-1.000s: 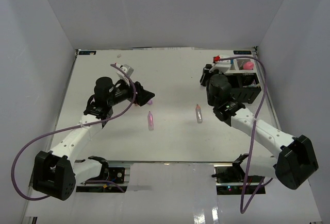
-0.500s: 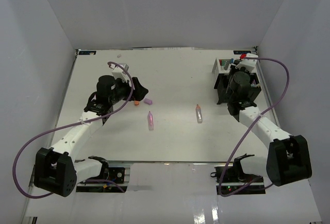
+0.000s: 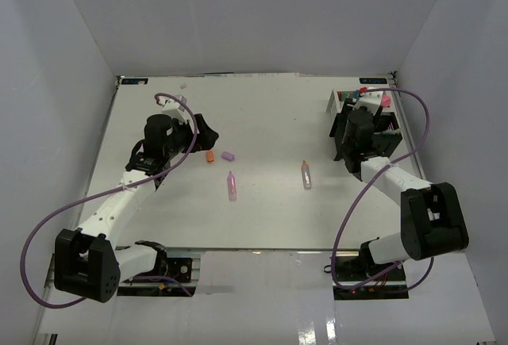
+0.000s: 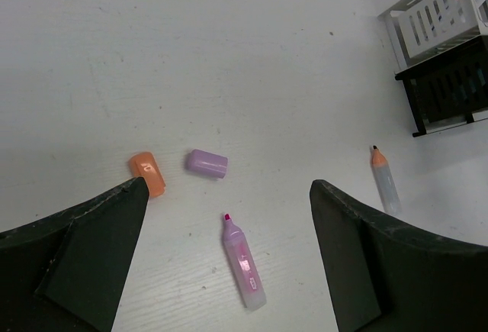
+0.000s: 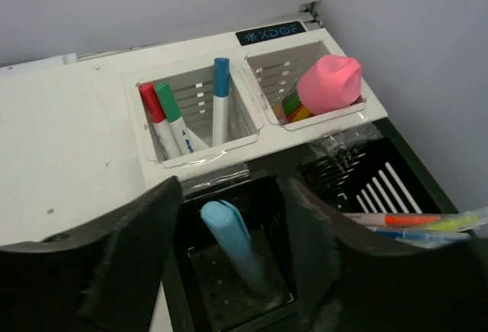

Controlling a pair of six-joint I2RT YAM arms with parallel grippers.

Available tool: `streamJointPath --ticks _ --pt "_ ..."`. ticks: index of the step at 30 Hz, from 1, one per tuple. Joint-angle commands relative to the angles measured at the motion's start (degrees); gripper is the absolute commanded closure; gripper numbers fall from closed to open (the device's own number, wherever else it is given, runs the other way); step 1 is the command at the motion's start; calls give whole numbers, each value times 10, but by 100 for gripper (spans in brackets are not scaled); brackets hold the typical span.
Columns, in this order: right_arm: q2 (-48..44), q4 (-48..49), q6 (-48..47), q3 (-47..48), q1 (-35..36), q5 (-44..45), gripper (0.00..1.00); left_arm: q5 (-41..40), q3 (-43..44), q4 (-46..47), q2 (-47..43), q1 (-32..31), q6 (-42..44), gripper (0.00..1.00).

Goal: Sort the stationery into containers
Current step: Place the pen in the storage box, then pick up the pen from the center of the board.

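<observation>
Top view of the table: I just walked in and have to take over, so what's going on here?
Sorting is under way. The right tool hangs over the black organizer, jaws open around a light blue marker standing ungripped in a compartment. The white mesh compartments already hold pens and a pink-capped bottle. The left tool hangs open and empty above four loose items: an orange piece, a purple piece, a pink highlighter and an orange-tipped pen.

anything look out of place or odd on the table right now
Four pieces lie loose on the white table, away from the black-and-white organizer: a stubby orange piece, a stubby purple piece, a pink highlighter with its tip bare, and a clear pen with an orange end. Nothing looks spilled or damaged.
</observation>
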Motion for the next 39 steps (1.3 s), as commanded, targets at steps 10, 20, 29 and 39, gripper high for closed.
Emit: streamJointPath --ticks 10,20,29,39 --pt "-126 -236 60 36 32 -105 24 12 23 -5 3 18 -18 2" --pt "-137 -427 154 9 159 -142 25 15 23 -3 4 20 -19 2" --pt "-84 -444 196 -30 185 -175 32 19 23 -3 8 23 -20 2" --pt "-12 -445 200 -41 208 -193 38 28 24 -2 15 26 -23 2"
